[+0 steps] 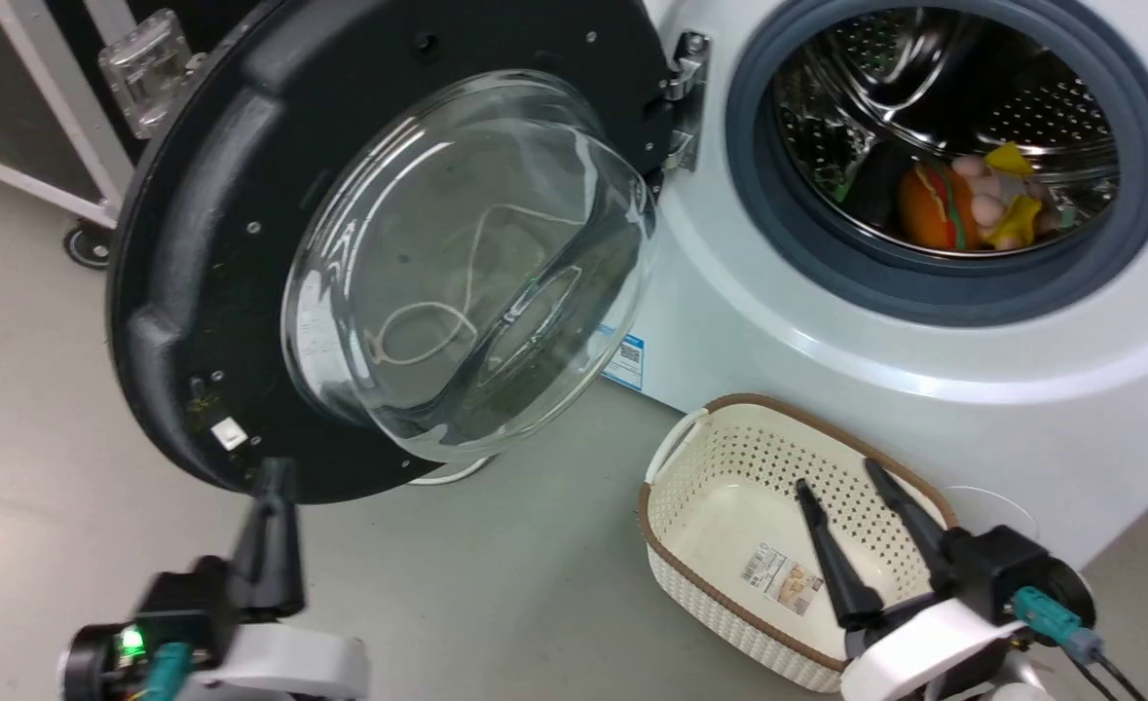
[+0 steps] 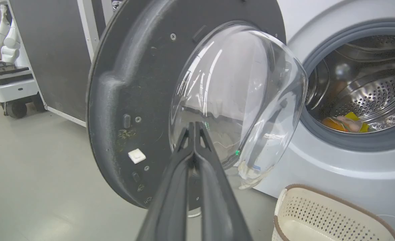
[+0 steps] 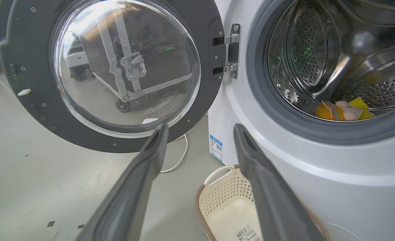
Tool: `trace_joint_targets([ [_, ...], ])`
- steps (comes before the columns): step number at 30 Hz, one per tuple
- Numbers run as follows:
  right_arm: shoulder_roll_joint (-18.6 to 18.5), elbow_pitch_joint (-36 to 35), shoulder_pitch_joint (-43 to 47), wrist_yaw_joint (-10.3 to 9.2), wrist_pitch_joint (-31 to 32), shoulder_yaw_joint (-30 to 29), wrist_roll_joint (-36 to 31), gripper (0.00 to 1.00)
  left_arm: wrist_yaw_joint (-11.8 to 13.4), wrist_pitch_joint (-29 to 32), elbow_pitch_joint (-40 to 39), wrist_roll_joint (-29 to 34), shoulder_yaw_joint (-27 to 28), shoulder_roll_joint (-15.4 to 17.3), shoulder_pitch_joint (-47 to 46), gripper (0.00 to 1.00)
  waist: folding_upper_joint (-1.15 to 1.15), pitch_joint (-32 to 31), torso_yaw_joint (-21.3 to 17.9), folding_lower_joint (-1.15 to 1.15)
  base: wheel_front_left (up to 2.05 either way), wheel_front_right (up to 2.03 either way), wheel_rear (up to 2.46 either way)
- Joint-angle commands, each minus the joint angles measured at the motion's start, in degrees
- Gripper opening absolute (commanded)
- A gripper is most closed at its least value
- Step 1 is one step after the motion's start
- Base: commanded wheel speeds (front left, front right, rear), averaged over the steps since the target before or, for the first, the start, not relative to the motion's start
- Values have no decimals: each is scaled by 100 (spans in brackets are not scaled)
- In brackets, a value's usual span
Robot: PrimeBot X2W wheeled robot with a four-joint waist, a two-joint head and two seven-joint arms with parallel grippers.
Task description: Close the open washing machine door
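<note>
The washing machine (image 1: 827,331) rises ahead of the right pincer (image 1: 838,477), its grey-ringed drum mouth up and beyond the spread fingers. The washing machine door (image 1: 203,195) hangs swung wide on its metal hinge (image 1: 683,92), straight ahead of the left pincer (image 1: 277,477), glass bowl bulging toward it. That pincer's two fingers are pressed together with nothing between them. Their tip sits right at the door's lower rim, and whether it touches cannot be told.

Grey floor (image 1: 38,409) spreads wide to the left of the left pincer and runs on between the two pincers. Beyond the door's far edge stands a dark wheeled case (image 1: 57,107) with white edging — close behind the rim.

The cream basket (image 1: 671,516) lies under the right pincer, just beside the machine's front. Orange and yellow soft things (image 1: 973,200) rest low in the drum. A blue sticker (image 1: 624,360) sits low on the machine, between the pincers, and a white cable (image 3: 180,157) loops on the floor under the door.
</note>
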Motion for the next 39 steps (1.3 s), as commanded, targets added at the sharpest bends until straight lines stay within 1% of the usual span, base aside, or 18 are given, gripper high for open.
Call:
trace_joint_targets([
  [1,7,44,-51,3,-68,-50,104,100,-79,-71,-62,-181,104,-21,-15,0,0,5,54,0,0,0,0],
  [7,17,62,5,3,-140,-134,154,100,-464,-143,-202,-464,440,-36,-318,0,0,57,216,0,0,0,0],
  [12,20,19,55,4,-200,-208,127,100,-680,-203,-149,-1113,811,32,-875,0,0,187,339,0,0,0,0],
  [15,21,-14,96,4,-236,-255,114,100,-739,-217,256,-1696,939,281,-1356,0,0,261,410,0,0,0,0],
  [18,22,-44,153,4,-272,-318,96,100,-767,48,781,-2278,1073,637,-1944,0,0,327,475,0,0,0,0],
  [21,23,-80,125,4,-308,-324,77,100,-787,307,1298,-2773,1290,1019,-2501,0,0,463,432,0,0,0,0],
  [26,13,-76,31,4,-367,-319,75,100,-816,1078,2374,-3757,1680,1379,-3293,0,0,648,360,0,0,0,0],
  [27,13,-76,31,4,-367,-319,75,100,-816,1078,2374,-3757,1680,1379,-3293,0,0,648,360,0,0,0,0],
  [28,8,-65,-3,4,-391,-303,95,100,-797,1667,2833,-4360,1857,1381,-3589,0,0,703,341,0,0,0,0],
  [31,-8,-48,-35,4,-427,-301,122,100,-790,2455,3316,-5238,2128,1387,-3979,0,0,786,346,0,0,0,0],
  [32,-8,-48,-35,4,-427,-301,122,100,-790,2455,3316,-5238,2128,1387,-3979,0,0,786,346,0,0,0,0],
  [33,-24,-24,-51,4,-451,-288,134,100,-753,2943,3605,-5668,2242,1420,-4157,0,0,833,352,0,0,0,0],
  [34,-30,-7,-58,4,-463,-288,138,100,-745,3155,3724,-5849,2285,1435,-4224,0,0,850,360,0,0,0,0],
  [35,-30,-7,-58,4,-463,-288,138,100,-745,3155,3724,-5849,2285,1435,-4224,0,0,850,360,0,0,0,0],
  [36,-35,27,-78,4,-487,-297,147,100,-757,3498,3908,-6119,2335,1487,-4306,0,0,878,373,0,0,0,0],
  [37,-35,27,-78,4,-487,-297,147,100,-757,3498,3908,-6119,2335,1487,-4306,0,0,878,373,0,0,0,0],
  [38,-35,42,-101,5,-502,-323,158,100,-793,3790,3965,-6370,2373,1504,-4334,0,0,884,368,0,0,0,0],
  [39,-35,46,-110,5,-502,-336,160,100,-818,3900,3922,-6475,2382,1494,-4311,0,0,875,357,0,0,0,0],
])
